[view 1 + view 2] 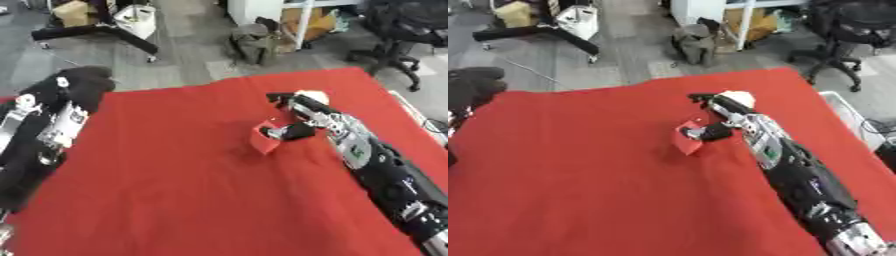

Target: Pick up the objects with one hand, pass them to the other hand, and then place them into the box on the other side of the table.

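The right hand (293, 120) hovers just over the red-covered bench (175, 190), thumb and fingers open at a small red box-like object (264, 138) near the bench's middle. The left hand (83, 82) hovers over the far left edge; I cannot tell how open it is.

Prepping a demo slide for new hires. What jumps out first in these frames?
The red cloth covering the whole table dominates. Near its middle the right hand is open at a small red object that almost blends into the cloth, with something white just behind the hand. The left arm hangs back along the table's left edge; its black hand is in view.
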`<state>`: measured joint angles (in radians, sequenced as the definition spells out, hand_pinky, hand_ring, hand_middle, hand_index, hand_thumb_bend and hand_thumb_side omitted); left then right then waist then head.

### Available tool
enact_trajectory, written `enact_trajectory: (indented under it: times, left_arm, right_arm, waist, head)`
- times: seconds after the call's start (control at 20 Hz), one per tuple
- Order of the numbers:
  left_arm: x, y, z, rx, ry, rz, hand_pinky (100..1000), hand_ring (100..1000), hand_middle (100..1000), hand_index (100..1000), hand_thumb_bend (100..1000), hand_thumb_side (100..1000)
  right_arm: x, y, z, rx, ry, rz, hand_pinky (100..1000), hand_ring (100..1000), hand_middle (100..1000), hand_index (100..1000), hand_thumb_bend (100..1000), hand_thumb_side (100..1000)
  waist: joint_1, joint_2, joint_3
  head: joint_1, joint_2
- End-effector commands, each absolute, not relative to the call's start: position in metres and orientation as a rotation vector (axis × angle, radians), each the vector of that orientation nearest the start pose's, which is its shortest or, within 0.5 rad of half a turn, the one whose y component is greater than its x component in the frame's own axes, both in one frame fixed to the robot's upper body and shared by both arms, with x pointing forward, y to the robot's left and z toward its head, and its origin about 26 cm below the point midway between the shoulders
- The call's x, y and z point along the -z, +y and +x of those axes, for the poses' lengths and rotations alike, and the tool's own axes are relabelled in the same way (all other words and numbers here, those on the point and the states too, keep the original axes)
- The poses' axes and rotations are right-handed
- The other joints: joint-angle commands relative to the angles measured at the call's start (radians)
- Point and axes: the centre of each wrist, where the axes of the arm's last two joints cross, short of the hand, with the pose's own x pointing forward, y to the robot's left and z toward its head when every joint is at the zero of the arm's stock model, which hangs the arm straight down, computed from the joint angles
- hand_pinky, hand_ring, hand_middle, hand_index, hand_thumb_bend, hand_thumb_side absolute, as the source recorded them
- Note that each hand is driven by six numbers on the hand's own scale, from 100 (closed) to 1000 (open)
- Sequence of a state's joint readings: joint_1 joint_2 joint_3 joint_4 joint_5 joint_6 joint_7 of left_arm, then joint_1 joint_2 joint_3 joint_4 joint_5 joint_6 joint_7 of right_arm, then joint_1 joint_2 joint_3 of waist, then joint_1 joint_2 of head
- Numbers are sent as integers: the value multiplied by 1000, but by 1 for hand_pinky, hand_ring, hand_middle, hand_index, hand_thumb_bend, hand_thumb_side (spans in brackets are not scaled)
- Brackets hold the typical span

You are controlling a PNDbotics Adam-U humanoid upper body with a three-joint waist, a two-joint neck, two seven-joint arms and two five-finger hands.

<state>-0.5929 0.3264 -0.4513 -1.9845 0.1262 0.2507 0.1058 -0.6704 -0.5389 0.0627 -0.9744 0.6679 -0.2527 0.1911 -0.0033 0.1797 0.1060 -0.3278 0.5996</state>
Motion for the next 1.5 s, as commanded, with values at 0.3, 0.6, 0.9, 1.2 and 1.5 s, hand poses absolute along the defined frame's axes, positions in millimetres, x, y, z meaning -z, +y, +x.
enact_trajectory:
  times: [0.3, 0.6, 0.9, 1.2, 1.5]
  left_arm:
    - [-226, 131, 288, 700, -2234, -293, 1000, 858, 821, 720, 242, 717]
    - [-216, 134, 287, 687, -2284, -336, 1000, 859, 821, 721, 238, 723]
    - [-212, 134, 286, 677, -2303, -354, 1000, 859, 822, 722, 237, 724]
    - [-211, 136, 286, 668, -2301, -351, 1000, 859, 822, 722, 237, 725]
    - [-208, 138, 286, 642, -2280, -323, 1000, 859, 822, 718, 230, 736]
  right_arm:
    - [-97, -380, 438, -1205, -1496, -822, 1000, 827, 755, 994, 357, 559]
    - [-95, -372, 440, -1255, -1569, -770, 1000, 808, 714, 985, 350, 556]
    - [-111, -354, 443, -1334, -1689, -694, 1000, 760, 593, 918, 216, 366]
    - [-128, -344, 443, -1271, -1849, -694, 958, 658, 452, 743, 132, 229]
    - [-151, -330, 437, -1140, -2072, -695, 942, 627, 418, 708, 128, 219]
  waist:
    - [0, -11, 0]
    - [0, -10, -4]
    - [0, -12, -6]
    - [-1, -16, -9]
    - [-3, -21, -19]
  head:
    - [-6, -16]
    - [-7, -16]
    - [-8, -15]
    - [-5, -14]
    - [26, -10]
